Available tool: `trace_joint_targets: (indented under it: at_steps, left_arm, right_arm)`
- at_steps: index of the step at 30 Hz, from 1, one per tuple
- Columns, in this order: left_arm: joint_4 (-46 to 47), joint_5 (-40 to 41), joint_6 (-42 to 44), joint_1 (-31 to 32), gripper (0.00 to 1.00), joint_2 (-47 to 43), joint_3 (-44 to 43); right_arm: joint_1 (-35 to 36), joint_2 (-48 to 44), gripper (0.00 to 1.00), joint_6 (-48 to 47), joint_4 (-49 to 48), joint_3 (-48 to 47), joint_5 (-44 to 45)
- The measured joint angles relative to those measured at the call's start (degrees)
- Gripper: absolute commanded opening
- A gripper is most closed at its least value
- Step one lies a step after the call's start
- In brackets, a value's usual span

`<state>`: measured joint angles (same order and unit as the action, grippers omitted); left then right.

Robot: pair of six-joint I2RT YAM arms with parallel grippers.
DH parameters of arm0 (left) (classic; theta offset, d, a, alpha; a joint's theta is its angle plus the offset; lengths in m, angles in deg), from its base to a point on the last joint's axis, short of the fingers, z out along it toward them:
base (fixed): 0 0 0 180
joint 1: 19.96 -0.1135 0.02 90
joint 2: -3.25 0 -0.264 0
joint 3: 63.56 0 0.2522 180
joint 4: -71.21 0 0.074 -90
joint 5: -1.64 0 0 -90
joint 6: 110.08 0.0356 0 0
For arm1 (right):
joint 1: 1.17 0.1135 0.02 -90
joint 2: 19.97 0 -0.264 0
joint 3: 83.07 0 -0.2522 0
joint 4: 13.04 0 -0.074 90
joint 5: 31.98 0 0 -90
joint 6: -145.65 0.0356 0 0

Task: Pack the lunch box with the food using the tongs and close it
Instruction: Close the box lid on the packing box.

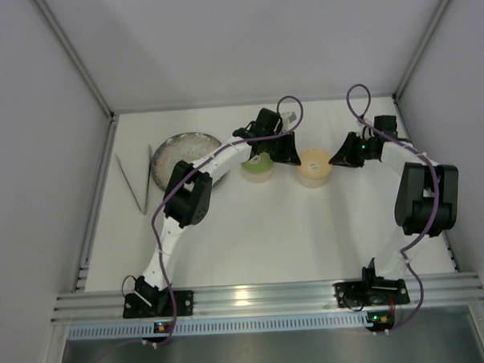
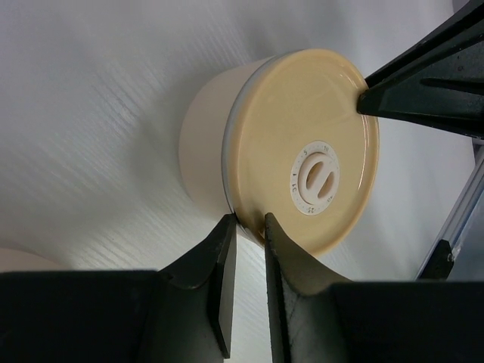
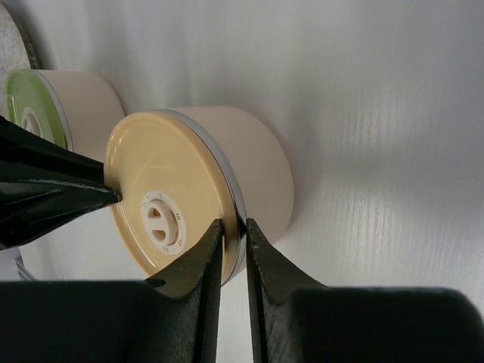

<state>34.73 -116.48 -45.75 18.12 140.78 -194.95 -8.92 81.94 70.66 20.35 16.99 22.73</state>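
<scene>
The lunch box is two round tins side by side mid-table, one with a tan lid and one with a green lid. My left gripper is shut on the tan lid's rim from the left. From the right, my right gripper pinches the opposite rim of the same lid, one finger on the lid's face and one on the tin's wall. The green-lidded tin stands just to the left. The tongs lie at the far left of the table. No food shows in any view.
A speckled grey plate sits left of the tins, partly under my left arm. White walls with metal rails close in the table on the left, back and right.
</scene>
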Motion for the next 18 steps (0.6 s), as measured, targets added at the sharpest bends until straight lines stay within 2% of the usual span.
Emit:
trace_joint_targets:
  at_steps: [4,18]
  left_arm:
    - [0.07,-0.15,0.09,-0.04,0.0,-0.02,-0.04]
    - [-0.37,-1.14,0.66,-0.04,0.0,-0.13,-0.15]
  right_arm:
    - [0.17,-0.5,0.0,-0.28,0.07,0.15,0.61]
    - [0.83,-2.32,0.0,-1.33,4.37,0.15,2.62]
